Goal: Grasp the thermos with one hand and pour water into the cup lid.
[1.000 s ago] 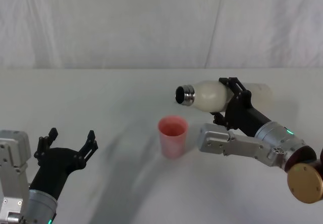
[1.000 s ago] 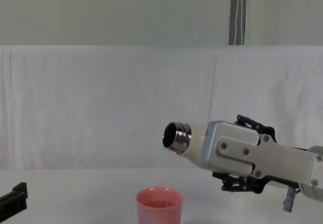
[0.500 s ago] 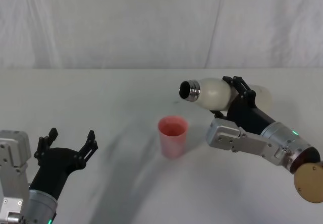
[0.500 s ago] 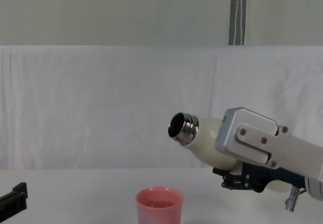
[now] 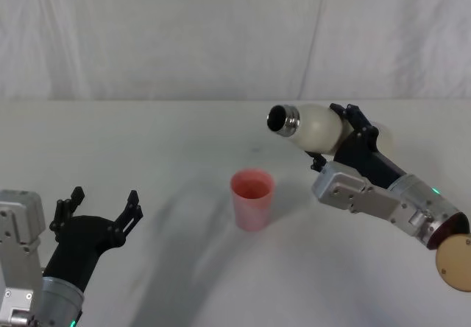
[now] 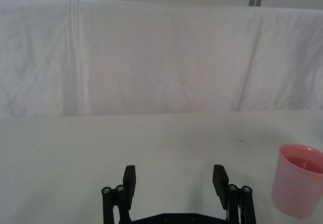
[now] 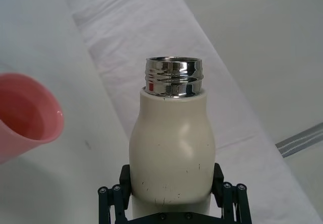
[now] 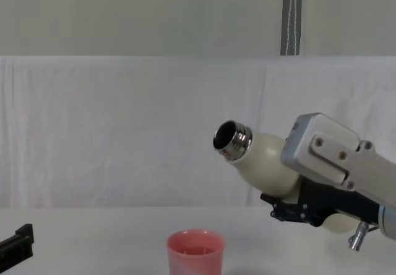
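While the right gripper [image 5: 346, 137] clamps the thermos [image 5: 313, 127] tilted in the air, neck up-left and right of the cup [image 5: 252, 199], the cup stands on the table [image 5: 184, 143]. The left gripper [image 5: 99, 211] rests spread at near left.

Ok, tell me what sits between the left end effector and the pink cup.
Nothing: in the head view, bare white table runs from the open left end effector to the pink cup.
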### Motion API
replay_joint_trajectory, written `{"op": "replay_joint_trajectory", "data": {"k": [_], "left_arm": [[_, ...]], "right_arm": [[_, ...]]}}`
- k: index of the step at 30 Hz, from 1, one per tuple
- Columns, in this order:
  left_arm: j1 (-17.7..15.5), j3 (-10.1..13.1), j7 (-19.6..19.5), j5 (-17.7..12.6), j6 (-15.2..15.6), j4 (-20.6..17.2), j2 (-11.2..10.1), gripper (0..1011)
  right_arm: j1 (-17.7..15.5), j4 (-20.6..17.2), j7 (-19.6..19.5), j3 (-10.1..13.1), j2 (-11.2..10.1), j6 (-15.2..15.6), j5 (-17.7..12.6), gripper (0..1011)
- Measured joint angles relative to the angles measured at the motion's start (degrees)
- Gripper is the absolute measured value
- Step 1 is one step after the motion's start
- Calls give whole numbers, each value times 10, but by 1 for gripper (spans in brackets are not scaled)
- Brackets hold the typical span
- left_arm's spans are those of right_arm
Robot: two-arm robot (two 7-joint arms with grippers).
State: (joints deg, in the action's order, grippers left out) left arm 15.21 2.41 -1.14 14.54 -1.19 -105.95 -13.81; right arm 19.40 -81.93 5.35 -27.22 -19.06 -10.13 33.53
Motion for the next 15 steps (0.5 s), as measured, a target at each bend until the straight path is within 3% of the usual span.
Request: {"op": "replay_joint_trajectory", "data": {"k": [15], "left_arm": [[0, 0, 0, 0, 0, 0, 0, 1001]], "right_arm": [[-22, 7, -5, 31, 4, -33, -54, 950]]}}
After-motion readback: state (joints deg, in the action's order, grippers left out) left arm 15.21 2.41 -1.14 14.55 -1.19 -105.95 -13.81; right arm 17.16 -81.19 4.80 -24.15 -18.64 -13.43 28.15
